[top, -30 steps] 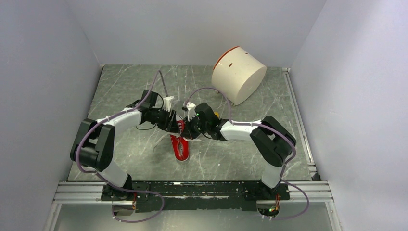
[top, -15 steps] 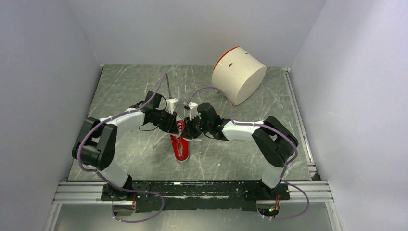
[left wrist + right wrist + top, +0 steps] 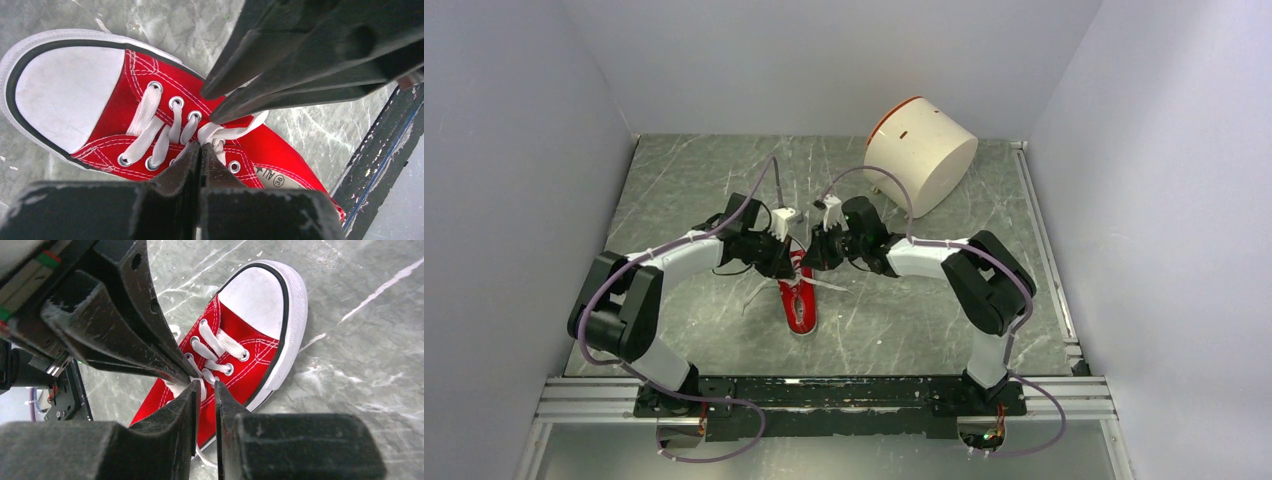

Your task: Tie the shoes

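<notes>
Sneaker (image 3: 801,305) lies mid-table (image 3: 904,320) in top view, heel near; left gripper (image 3: 790,254) and right gripper (image 3: 810,256) meet over its far half.

Left wrist: left gripper (image 3: 201,147) closed tight at laces (image 3: 150,132); pinch not confirmable.

Right wrist: right gripper (image 3: 205,385) ajar by a slit.

Laces prob. soft, limp, slippery; shoe light. Grip lace ends, not canvas.

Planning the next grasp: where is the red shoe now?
Top view: the red shoe lies near centre, partly under the left gripper and right gripper, with the white drum behind to the right.
</notes>
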